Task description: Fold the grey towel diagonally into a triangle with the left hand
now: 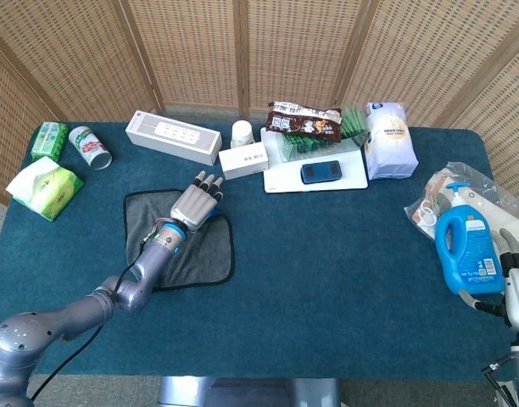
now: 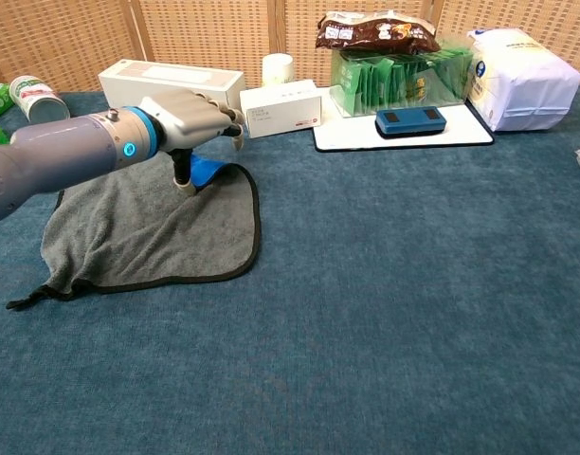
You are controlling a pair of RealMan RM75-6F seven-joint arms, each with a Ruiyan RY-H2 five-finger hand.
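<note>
The grey towel [image 1: 204, 254] with dark edging lies flat on the blue table left of centre, also seen in the chest view [image 2: 148, 227]. Its far right corner is turned over and shows a blue underside [image 2: 212, 171]. My left hand [image 1: 196, 203] hovers over that corner with its fingers stretched out towards the white boxes. In the chest view the left hand [image 2: 190, 116] has its thumb pointing down, the tip touching the towel beside the blue flap. It holds nothing. My right hand [image 1: 518, 284] stays at the table's near right edge with its fingers apart and empty.
A long white box [image 1: 173, 136], a small white box [image 1: 242, 160] and a cup [image 1: 242, 131] stand just beyond the towel. A white tray [image 1: 281, 180] with snacks sits at the back centre. A blue detergent bottle [image 1: 465, 254] is by my right hand. A tissue pack [image 1: 44, 188] and a can [image 1: 90, 147] lie far left.
</note>
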